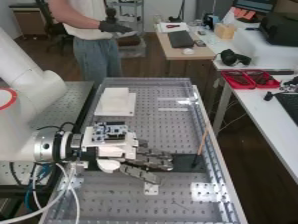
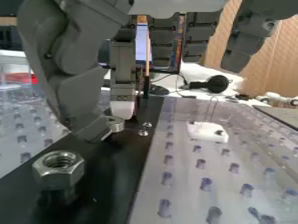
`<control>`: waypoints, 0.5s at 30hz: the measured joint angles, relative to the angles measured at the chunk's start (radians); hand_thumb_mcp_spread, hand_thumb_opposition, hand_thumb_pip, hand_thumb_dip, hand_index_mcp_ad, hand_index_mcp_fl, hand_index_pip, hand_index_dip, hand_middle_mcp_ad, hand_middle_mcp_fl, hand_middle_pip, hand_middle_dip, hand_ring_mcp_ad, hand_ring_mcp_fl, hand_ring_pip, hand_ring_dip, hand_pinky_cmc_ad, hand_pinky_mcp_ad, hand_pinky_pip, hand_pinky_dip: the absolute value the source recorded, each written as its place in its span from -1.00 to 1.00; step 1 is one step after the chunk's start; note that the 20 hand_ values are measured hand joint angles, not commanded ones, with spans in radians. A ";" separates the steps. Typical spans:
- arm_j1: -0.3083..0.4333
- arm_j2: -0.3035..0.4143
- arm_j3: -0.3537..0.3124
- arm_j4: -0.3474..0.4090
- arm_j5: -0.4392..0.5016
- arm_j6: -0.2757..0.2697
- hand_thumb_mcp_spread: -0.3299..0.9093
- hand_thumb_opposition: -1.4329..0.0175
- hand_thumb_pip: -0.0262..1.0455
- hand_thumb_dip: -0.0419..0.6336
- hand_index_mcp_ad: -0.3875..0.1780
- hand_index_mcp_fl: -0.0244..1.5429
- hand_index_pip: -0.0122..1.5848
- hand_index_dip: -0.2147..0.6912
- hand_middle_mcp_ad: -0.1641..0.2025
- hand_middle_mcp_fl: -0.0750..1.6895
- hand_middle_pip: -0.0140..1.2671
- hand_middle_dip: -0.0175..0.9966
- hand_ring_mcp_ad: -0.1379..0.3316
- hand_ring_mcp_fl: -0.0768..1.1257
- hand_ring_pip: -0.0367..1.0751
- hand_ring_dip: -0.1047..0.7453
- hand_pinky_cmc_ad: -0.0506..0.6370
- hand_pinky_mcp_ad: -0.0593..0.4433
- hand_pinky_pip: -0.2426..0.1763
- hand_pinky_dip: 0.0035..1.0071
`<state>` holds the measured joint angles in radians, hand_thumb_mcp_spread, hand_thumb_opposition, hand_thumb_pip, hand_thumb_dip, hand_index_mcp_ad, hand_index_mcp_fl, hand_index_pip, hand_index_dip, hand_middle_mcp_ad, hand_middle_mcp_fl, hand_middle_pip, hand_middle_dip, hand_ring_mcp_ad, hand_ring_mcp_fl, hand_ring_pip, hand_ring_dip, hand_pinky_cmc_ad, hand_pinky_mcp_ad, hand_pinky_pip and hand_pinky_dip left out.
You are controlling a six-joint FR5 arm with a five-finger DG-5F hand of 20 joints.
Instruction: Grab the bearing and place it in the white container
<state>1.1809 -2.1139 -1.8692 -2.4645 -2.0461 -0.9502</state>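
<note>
High view: the hand point(image 1: 148, 161) reaches out low above the black strip point(image 1: 183, 162) that crosses the perforated bench point(image 1: 110, 194). The white arm point(image 1: 48, 95) comes in from the view's left and ends at that side of the strip. The white container point(image 1: 114, 104) lies on the bench beyond the strip, toward the bench's far end, well apart from the hand. A wooden stick point(image 1: 202, 141) with a dark lower end stands tilted at the strip's right end. A small white block point(image 1: 151, 189) sits on the near side of the strip, apart from it. The red trays point(image 1: 249, 79) are well beyond the strip, on the white table point(image 1: 269, 122) to the right of the bench.

In the wrist view, the bearing point(image 2: 116, 124) is at the black strip, right at the hand, and not in the container. I cannot tell whether the hand is clamped on it or only next to it, nor whether the bearing rests on the strip or is just off it. A hex nut point(image 2: 58, 168) lies on the strip, nearer the camera than the bearing, with its hole facing up. Two small metal pieces point(image 2: 143, 132) lie on the strip just beside the bearing, close to the strip's edge.
</note>
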 joint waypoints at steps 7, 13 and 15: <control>-0.005 -0.008 0.009 -0.012 -0.003 -0.011 0.24 -0.16 0.18 0.05 -0.09 -0.84 0.75 0.16 0.28 -0.89 -0.77 -0.62 0.10 -0.86 -0.76 -0.63 0.21 0.42 -0.13 -0.65; -0.010 -0.008 0.011 -0.015 -0.013 -0.008 0.24 -0.16 0.18 0.05 -0.09 -0.84 0.74 0.14 0.26 -0.89 -0.77 -0.62 0.08 -0.86 -0.76 -0.63 0.20 0.40 -0.13 -0.65; -0.011 -0.008 0.013 -0.018 -0.014 -0.009 0.24 -0.16 0.18 0.05 -0.09 -0.84 0.74 0.14 0.26 -0.89 -0.77 -0.62 0.08 -0.86 -0.76 -0.63 0.20 0.40 -0.13 -0.65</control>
<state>1.1701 -2.1221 -1.8565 -2.4824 -2.0596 -0.9590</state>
